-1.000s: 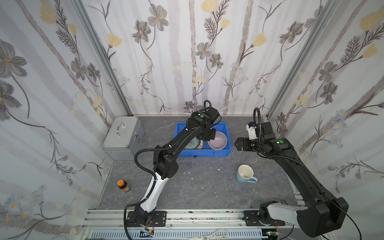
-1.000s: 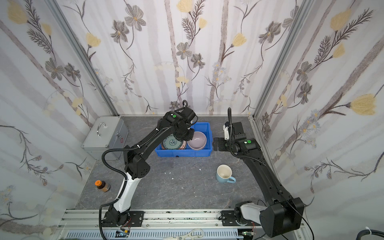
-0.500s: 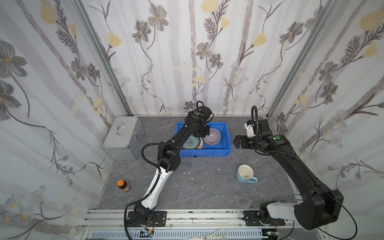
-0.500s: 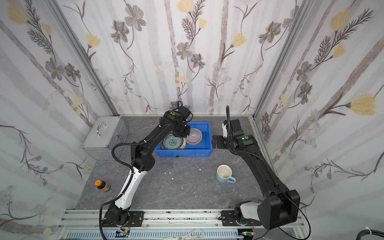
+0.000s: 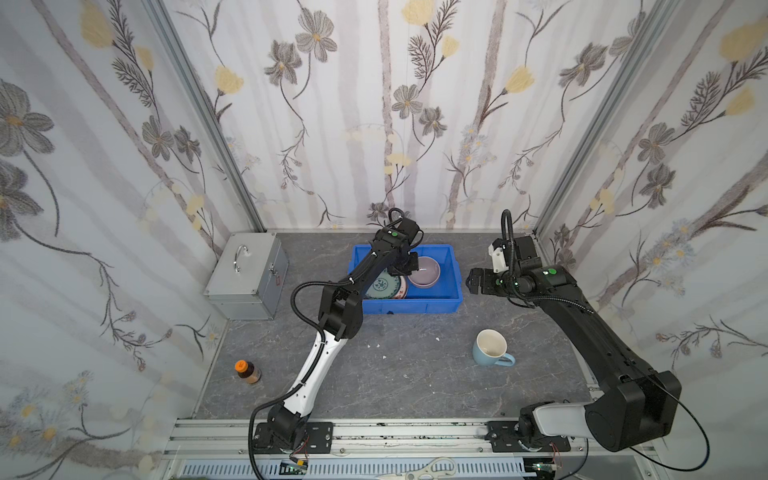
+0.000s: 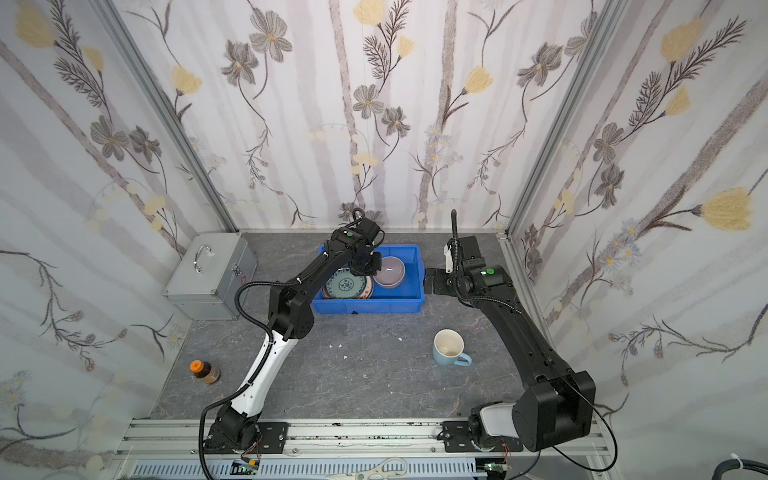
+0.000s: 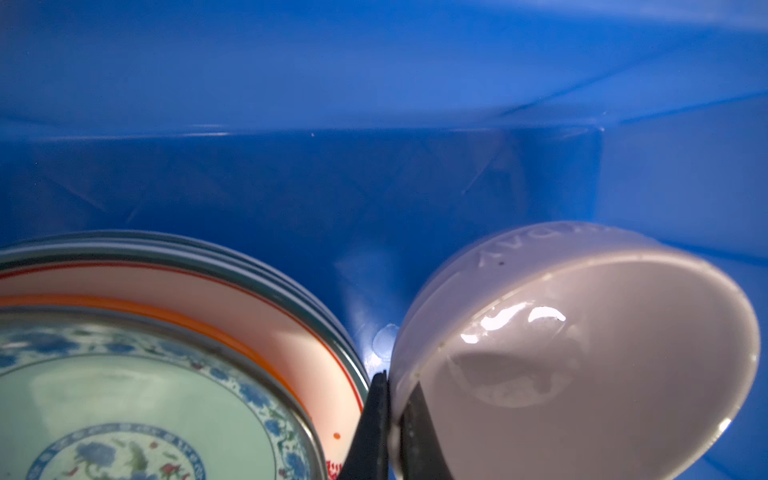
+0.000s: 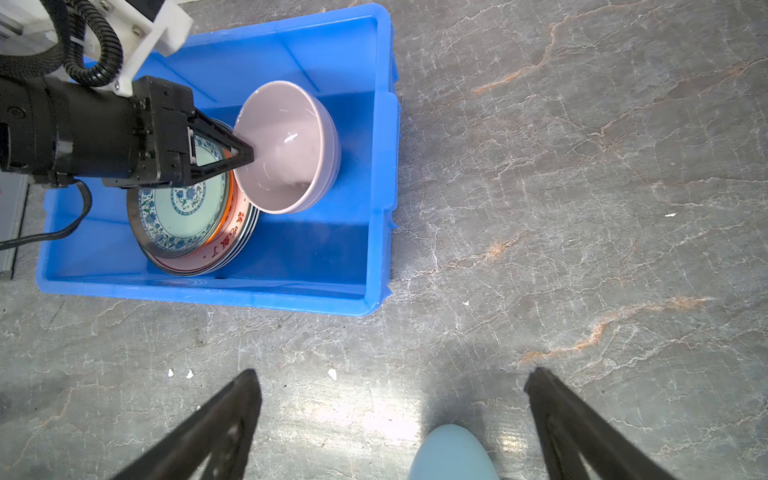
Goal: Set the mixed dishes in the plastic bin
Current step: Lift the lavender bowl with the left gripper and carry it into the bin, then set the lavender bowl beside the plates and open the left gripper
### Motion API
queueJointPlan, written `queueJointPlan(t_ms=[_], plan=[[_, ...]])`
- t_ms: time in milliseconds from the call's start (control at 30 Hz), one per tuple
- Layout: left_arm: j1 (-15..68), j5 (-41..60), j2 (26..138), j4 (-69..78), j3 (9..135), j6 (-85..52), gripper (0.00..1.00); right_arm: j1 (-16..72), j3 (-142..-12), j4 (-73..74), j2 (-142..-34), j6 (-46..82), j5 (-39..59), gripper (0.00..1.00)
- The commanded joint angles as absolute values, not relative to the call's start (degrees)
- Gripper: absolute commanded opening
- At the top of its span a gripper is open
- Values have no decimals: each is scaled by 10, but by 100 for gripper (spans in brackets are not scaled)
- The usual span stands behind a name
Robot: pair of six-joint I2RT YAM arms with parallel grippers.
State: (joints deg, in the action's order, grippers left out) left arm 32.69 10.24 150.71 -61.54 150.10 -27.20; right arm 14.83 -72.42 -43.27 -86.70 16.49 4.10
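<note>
My left gripper (image 8: 245,156) is clamped on the rim of the lilac bowl (image 8: 286,145), one finger inside it and one outside. The bowl sits tilted in my jaws, within the blue bin (image 8: 380,166). It is just beside a stack of plates (image 8: 178,212) lying under my left wrist, and I cannot tell whether bowl and plates touch. My right gripper (image 8: 392,378) stands wide apart, holding nothing, over the grey table (image 8: 582,208) outside the bin. The pale-blue mug (image 5: 492,353) stands upright on the table back from those jaws, toward my base.

Silver metal case (image 5: 249,268) sits left; orange-capped bottle (image 5: 248,372) stands well apart.
</note>
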Motion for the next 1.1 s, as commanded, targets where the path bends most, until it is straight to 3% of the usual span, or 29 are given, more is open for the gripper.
queueJointPlan(t_ms=[0, 667, 1067], plan=[[324, 110, 1515, -577, 1509, -287, 1, 148, -729, -423, -871, 177, 29, 100], [320, 136, 1527, -552, 1525, -290, 18, 148, -729, -432, -872, 191, 10, 100], [318, 133, 1531, -526, 1526, -301, 16, 148, -726, -442, -856, 196, -1, 100]])
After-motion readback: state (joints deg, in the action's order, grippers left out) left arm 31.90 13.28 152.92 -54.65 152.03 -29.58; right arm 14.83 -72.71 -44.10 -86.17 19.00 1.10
